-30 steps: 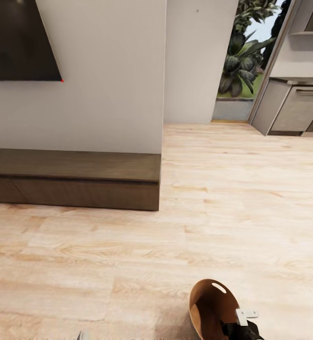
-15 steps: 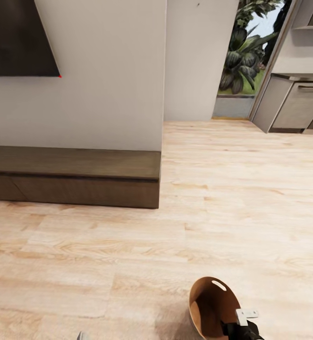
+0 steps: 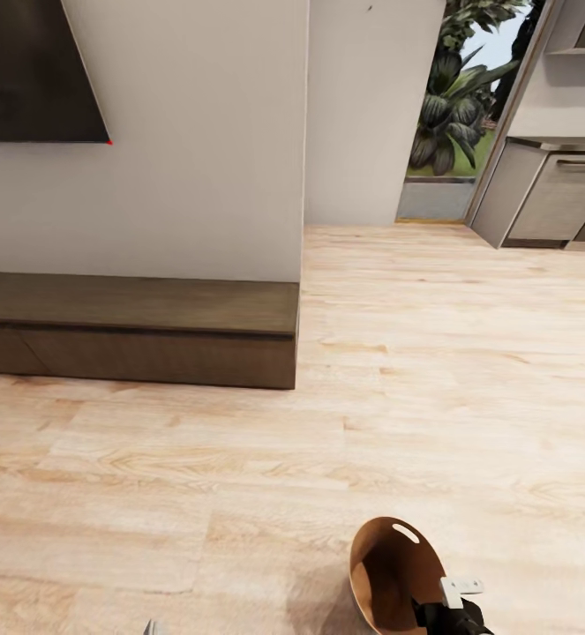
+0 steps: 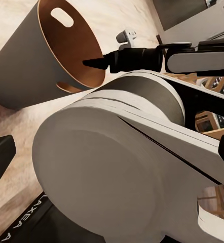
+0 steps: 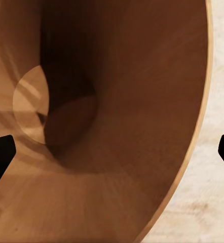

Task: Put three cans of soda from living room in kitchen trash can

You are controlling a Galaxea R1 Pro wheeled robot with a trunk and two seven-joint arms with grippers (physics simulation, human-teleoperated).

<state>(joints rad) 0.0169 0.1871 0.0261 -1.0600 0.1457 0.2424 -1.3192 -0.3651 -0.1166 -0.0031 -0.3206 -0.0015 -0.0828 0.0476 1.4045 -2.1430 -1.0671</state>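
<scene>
The bin (image 3: 396, 573) is standing upright at the bottom of the head view, its glossy brown inside facing up and a small slot showing near the far rim, with the light wood floor (image 3: 433, 370) spreading out beyond it. The right gripper (image 3: 446, 608) is reaching in at the near edge of the bin; in the left wrist view its dark fingers (image 4: 99, 62) are pointing at the bin's rim, one lying against the brown inner wall, and it is open and not grasping the bin. In the right wrist view the brown hollow of the bin (image 5: 117, 116) is lying straight ahead, with the two black fingertips (image 5: 0, 152) standing far apart at the edges. Whether the left gripper is clenched or released cannot be told. A low dark wooden shelf (image 3: 133, 331) is running along the white wall (image 3: 204, 176), under a black screen (image 3: 27, 70). Grey cabinets (image 3: 548, 203) are standing far off beside a doorway with green plants (image 3: 446, 106).
</scene>
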